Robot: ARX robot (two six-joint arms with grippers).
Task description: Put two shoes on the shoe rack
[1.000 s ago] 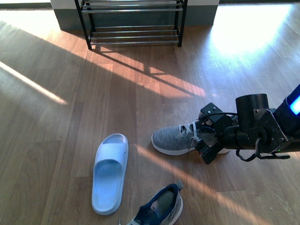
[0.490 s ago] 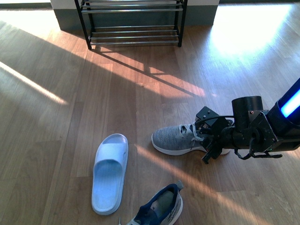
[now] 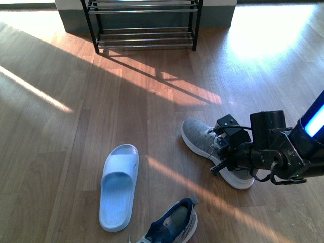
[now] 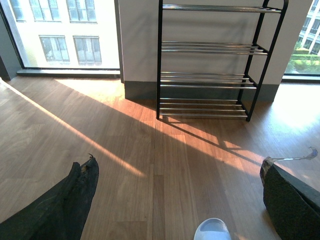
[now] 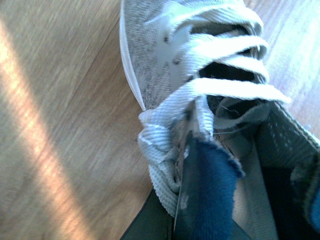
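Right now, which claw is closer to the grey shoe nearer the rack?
Right. The right claw grips that shoe by the side edge of its opening. The left claw is out of the front view, open above bare floor; its camera shows no grey shoe.

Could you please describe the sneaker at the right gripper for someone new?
On the floor before the shoe rack, look to the right gripper. The grey sneaker it clasps lies toe toward the rack; the other sneaker sits nearer the robot, cropped.
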